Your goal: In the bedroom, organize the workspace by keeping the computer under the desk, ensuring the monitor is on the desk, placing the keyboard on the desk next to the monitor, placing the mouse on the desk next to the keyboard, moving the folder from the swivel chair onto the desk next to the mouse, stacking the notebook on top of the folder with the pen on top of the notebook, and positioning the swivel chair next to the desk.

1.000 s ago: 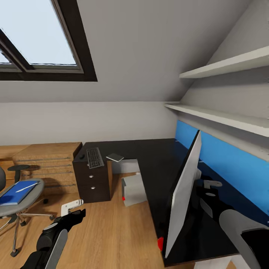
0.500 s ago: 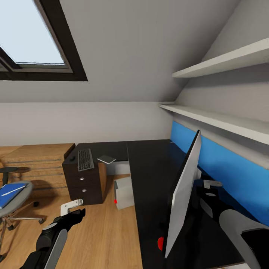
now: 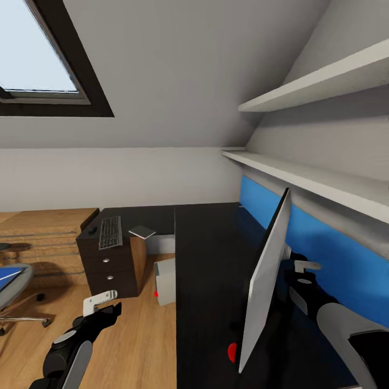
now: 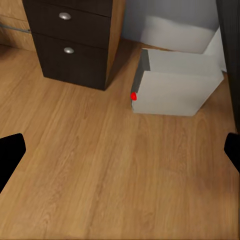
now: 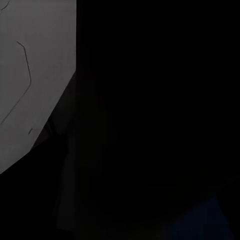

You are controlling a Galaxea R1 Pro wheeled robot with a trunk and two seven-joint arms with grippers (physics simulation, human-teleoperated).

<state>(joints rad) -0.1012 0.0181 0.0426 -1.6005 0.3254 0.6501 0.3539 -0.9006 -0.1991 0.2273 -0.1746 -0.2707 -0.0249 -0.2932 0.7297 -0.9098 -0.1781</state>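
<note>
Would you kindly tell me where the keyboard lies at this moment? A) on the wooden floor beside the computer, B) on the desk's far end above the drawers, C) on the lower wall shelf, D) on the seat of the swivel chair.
B: the keyboard lies flat on the desk top, directly above the knobbed drawers.

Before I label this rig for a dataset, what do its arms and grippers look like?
Both arms have glossy black jointed segments with smooth grey shell panels. The left gripper has a pale, flat angular finger beside a black one. The right gripper has a black wrist with a grey disc and a pale bracket-shaped finger. No cables or markings show.
</note>
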